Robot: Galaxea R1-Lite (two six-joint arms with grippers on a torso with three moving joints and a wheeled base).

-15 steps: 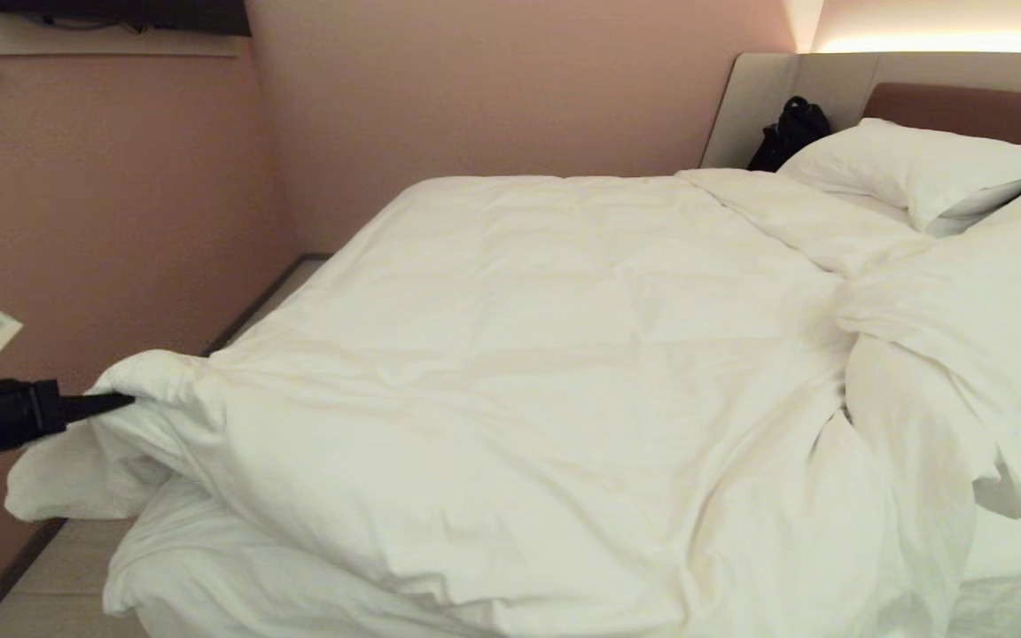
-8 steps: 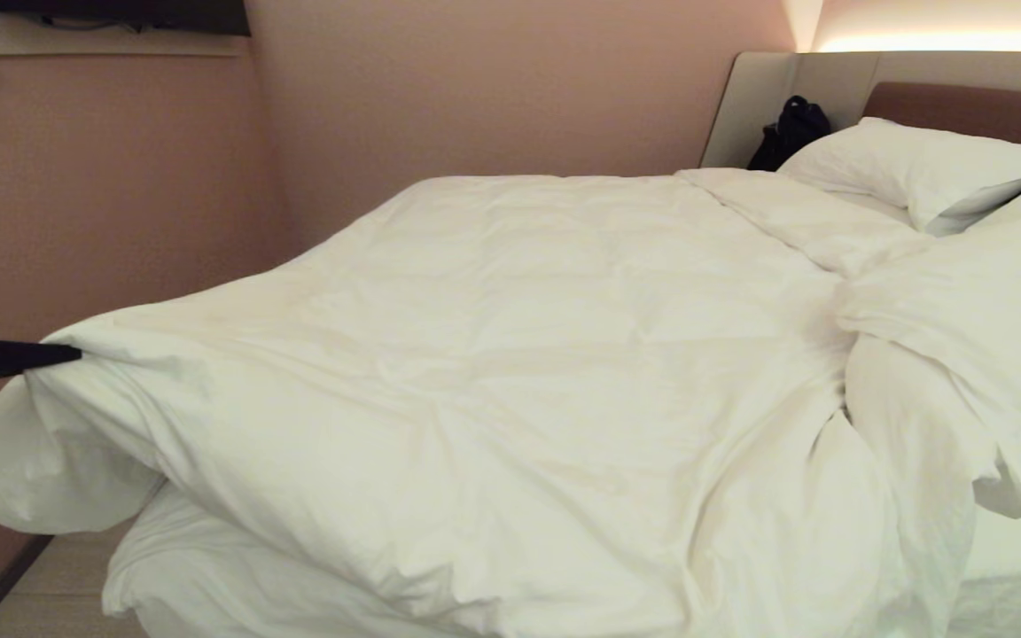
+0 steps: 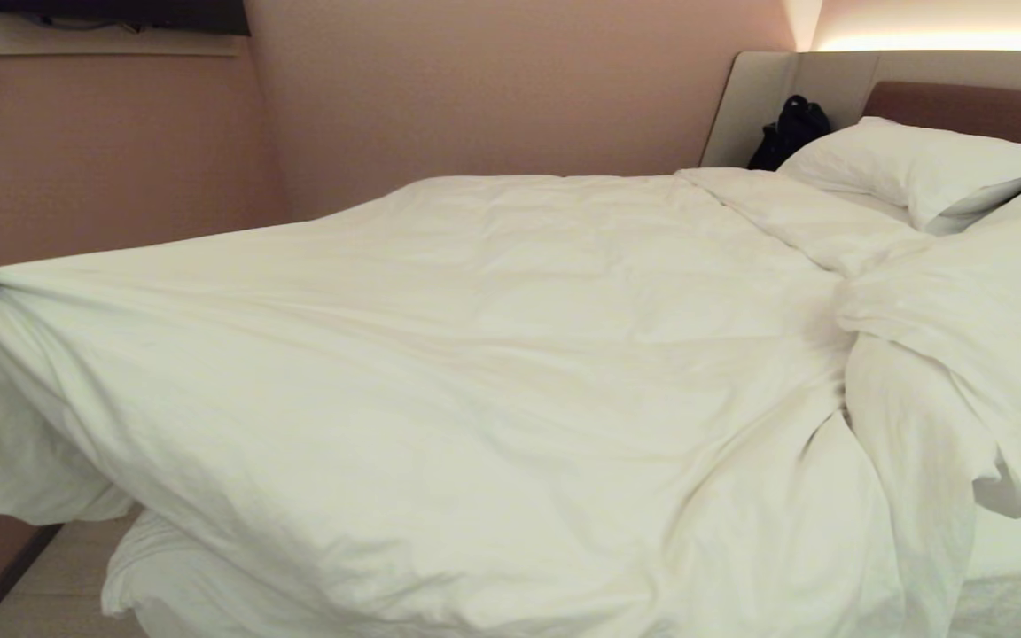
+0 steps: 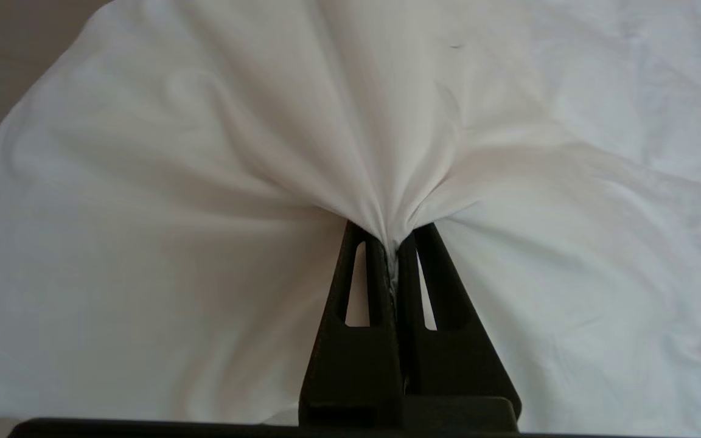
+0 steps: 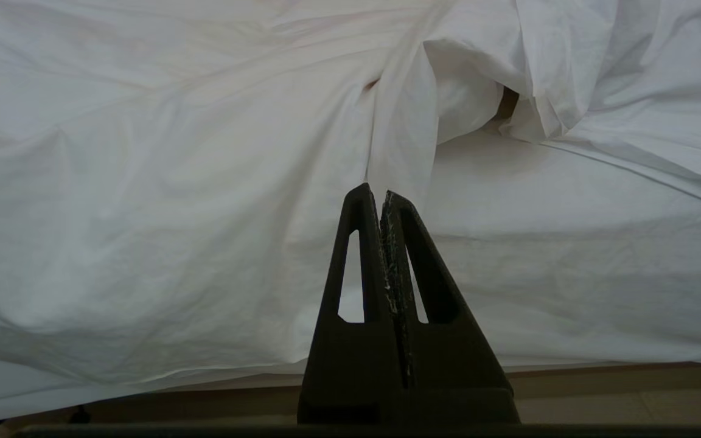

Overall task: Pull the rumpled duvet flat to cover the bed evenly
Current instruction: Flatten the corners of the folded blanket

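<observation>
The left gripper (image 4: pixel 394 243) is clamped on the duvet (image 3: pixel 475 354), mid-pull, cloth fanning taut from its jaws; the right gripper (image 5: pixel 381 198) hangs closed, empty; next, probably lower and release.

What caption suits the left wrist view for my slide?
Left gripper shut on a gathered pinch of the puffy white duvet, pulling it taut.

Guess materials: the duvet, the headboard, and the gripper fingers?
Duvet: matte white woven fabric, probably cotton, with soft filling; it gathers into fine pleats where the left gripper pinches it. Headboard: looks like padded upholstery, brown and light grey. Fingers: matte black, likely moulded plastic with cut-out slots.
</observation>
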